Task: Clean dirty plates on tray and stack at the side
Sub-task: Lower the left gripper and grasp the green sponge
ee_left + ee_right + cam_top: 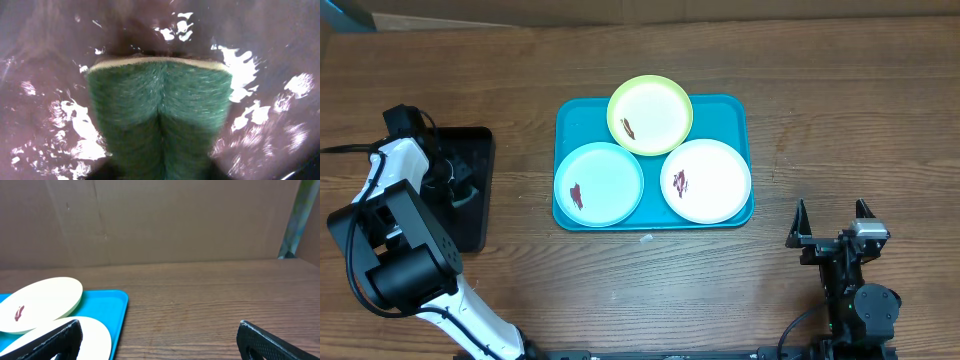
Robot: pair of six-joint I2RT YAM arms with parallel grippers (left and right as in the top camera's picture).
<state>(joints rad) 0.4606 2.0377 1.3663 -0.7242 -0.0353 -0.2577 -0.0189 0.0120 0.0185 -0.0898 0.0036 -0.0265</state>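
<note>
Sponge point(160, 115): sat close under left tool point(458, 185), grip unclear
Plates point(600, 183): lay frame-right of it
Right tool point(831, 212): stood open

A green sponge point(160, 110) lies in the glossy black tray point(480, 215) on the wooden table point(620, 290).

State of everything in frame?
yellow-green plate: smeared, overlapping the other two
pale blue plate: smeared, on tray
white plate: smeared, on tray
tray: holding all three plates
sponge: in black tray
left end effector: over sponge, grip unclear
right end effector: open, empty
</note>
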